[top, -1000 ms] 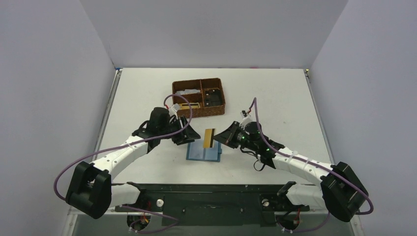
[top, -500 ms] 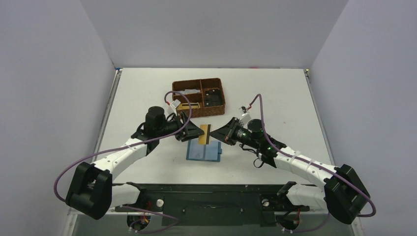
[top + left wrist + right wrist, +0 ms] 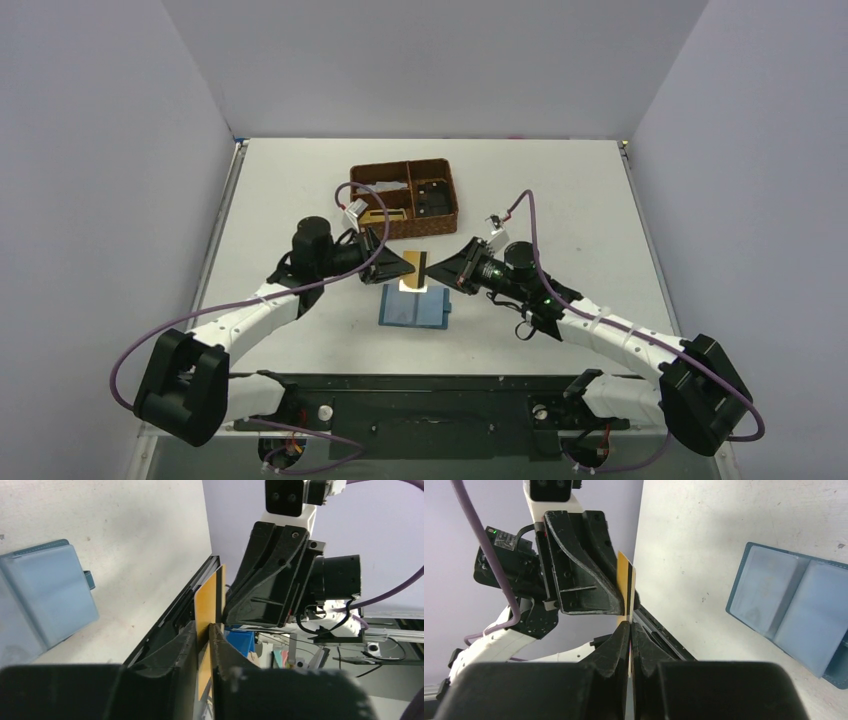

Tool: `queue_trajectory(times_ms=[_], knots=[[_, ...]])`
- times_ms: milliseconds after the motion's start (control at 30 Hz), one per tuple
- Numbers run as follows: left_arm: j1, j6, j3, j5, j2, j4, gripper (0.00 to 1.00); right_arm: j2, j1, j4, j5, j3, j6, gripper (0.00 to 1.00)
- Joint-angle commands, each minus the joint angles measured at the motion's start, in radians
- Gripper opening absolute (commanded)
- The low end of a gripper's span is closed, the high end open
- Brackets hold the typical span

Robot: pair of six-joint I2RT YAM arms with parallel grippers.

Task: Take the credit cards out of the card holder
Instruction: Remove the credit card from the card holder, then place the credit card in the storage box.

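A tan-gold credit card [image 3: 418, 266] with a dark stripe hangs on edge in the air just behind the card holder [image 3: 415, 305]. The card holder is a teal-blue wallet lying open and flat on the table. My right gripper [image 3: 430, 268] is shut on the card's right end. My left gripper [image 3: 407, 265] comes from the opposite side, its jaws pressed on the card's left end. In the left wrist view the card [image 3: 206, 602] runs between my fingertips, with the wallet [image 3: 47, 592] at left. The right wrist view shows the card [image 3: 626, 585] pinched, with the wallet [image 3: 794, 610] to the right.
A brown woven compartment basket [image 3: 404, 199] holding small items stands behind the grippers. The table's near edge has a black rail [image 3: 420, 385]. Grey walls close in the table on the left, back and right.
My left gripper moved right to the card and its jaws closed onto it. The right gripper carried the card slightly up and back from the wallet and stayed shut.
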Motion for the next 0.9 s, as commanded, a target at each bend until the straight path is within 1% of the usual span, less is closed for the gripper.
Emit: queue_trajectory(times_ms=[0,167,200,233,267,300,333,367,400,433,500,700,867], knots=[[0.005,-0.013,-0.01,0.03,-0.012,0.079,0.0,-0.003,0.011,0.016,0.0,0.056,-0.026,0.0],[0.005,-0.022,-0.024,0.02,-0.034,0.081,0.0,-0.002,0.015,-0.022,0.011,0.073,-0.049,0.0],[0.005,-0.022,-0.024,0.016,-0.043,0.072,0.0,-0.004,0.019,-0.033,0.02,0.082,-0.055,0.02],[0.005,-0.019,-0.023,0.014,-0.046,0.065,0.0,-0.005,0.021,-0.054,0.026,0.086,-0.068,0.11],[0.005,-0.017,-0.023,0.007,-0.053,0.05,0.0,-0.008,0.026,-0.066,0.036,0.095,-0.073,0.17],[0.005,-0.013,-0.022,0.005,-0.058,0.044,0.0,-0.009,0.028,-0.091,0.042,0.1,-0.086,0.29],[0.005,-0.009,-0.021,-0.003,-0.063,0.032,0.0,-0.01,0.029,-0.101,0.052,0.109,-0.092,0.34],[0.005,-0.008,-0.021,-0.009,-0.066,0.028,0.0,-0.011,0.03,-0.119,0.055,0.112,-0.103,0.42],[0.005,-0.008,-0.021,-0.012,-0.071,0.026,0.0,-0.011,0.033,-0.128,0.06,0.12,-0.107,0.45],[0.005,-0.009,-0.021,-0.016,-0.073,0.024,0.0,-0.011,0.033,-0.142,0.063,0.123,-0.115,0.51],[0.005,-0.009,-0.016,-0.026,-0.079,0.014,0.0,-0.014,0.033,-0.162,0.072,0.132,-0.126,0.57],[0.005,0.009,0.015,-0.064,-0.099,-0.046,0.0,-0.033,0.032,-0.258,0.121,0.164,-0.183,0.68],[0.005,0.064,0.075,-0.142,-0.104,-0.184,0.0,-0.085,0.02,-0.372,0.23,0.182,-0.226,0.73]])
